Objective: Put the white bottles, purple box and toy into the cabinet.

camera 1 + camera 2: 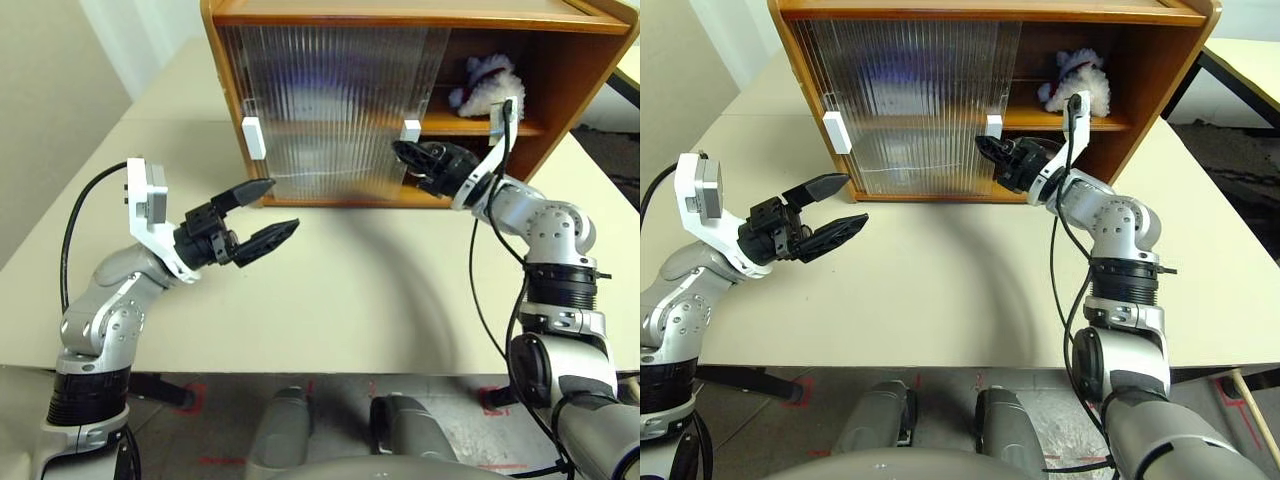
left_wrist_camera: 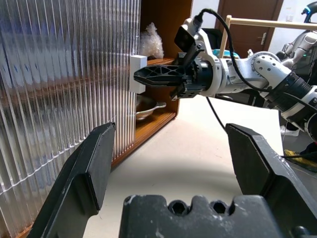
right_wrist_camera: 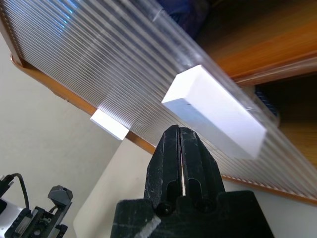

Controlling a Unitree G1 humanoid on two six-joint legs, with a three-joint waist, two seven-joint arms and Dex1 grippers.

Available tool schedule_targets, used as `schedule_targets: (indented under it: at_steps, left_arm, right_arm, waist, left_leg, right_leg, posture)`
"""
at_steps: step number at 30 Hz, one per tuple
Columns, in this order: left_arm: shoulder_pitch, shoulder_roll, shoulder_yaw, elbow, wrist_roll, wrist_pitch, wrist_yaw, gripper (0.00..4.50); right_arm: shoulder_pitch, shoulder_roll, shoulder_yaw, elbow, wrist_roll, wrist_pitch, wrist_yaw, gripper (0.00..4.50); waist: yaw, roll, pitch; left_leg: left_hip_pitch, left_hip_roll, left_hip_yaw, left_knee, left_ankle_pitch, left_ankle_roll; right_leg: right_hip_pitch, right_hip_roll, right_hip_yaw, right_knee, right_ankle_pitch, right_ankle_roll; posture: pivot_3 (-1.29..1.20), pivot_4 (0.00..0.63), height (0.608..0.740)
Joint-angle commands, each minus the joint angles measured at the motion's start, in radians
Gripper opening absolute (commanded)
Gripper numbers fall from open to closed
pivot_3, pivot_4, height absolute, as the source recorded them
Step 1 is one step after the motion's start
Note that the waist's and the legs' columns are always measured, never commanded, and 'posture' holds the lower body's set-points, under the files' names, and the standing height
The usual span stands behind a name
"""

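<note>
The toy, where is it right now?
The toy sits on the cabinet's inner shelf, in the open right part, above and just behind the shut right gripper by the white door handle.

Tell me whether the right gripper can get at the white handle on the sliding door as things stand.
Probably yes. The right gripper, fingers shut, sits just short of the white handle at the door's edge, with nothing between them in the right wrist view.

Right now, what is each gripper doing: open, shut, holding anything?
Left gripper: open, holding nothing.
Right gripper: shut, empty, tips by the white handle of the cabinet door.
</note>
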Motion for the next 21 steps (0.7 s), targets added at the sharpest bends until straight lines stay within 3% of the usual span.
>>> schedule_targets:
  at_steps: [1, 7, 21]
  left_arm:
    - [-0.001, -0.005, -0.017, -0.016, 0.008, 0.006, 0.005, 4.5]
    - [0.003, -0.006, -0.018, -0.02, 0.008, 0.008, 0.009, 4.5]
    - [-0.005, -0.01, -0.028, -0.017, 0.005, 0.015, 0.006, 4.5]
  right_arm:
    - [-0.015, 0.013, 0.022, 0.025, -0.035, -0.038, 0.0, 0.06]
    - [-0.023, 0.035, 0.029, 0.031, -0.066, -0.064, -0.01, 0.06]
    - [0.0, -0.034, 0.014, 0.042, -0.162, -0.155, -0.006, 0.06]
  waist:
    - [0.0, 0.0, 0.0]
    - [0.001, 0.0, 0.0]
    - [0.002, 0.0, 0.0]
  left_leg:
    - [0.0, 0.0, 0.0, 0.0, 0.0, 0.0]
    - [0.0, 0.0, 0.0, 0.0, 0.0, 0.0]
    - [0.0, 0.0, 0.0, 0.0, 0.0, 0.0]
  right_leg:
    - [0.0, 0.0, 0.0, 0.0, 0.0, 0.0]
    - [0.0, 0.0, 0.0, 0.0, 0.0, 0.0]
    - [0.0, -0.001, 0.0, 0.0, 0.0, 0.0]
  posture:
    - [0.25, 0.037, 0.74]
    - [0.25, 0.037, 0.74]
    - [0.23, 0.04, 0.74]
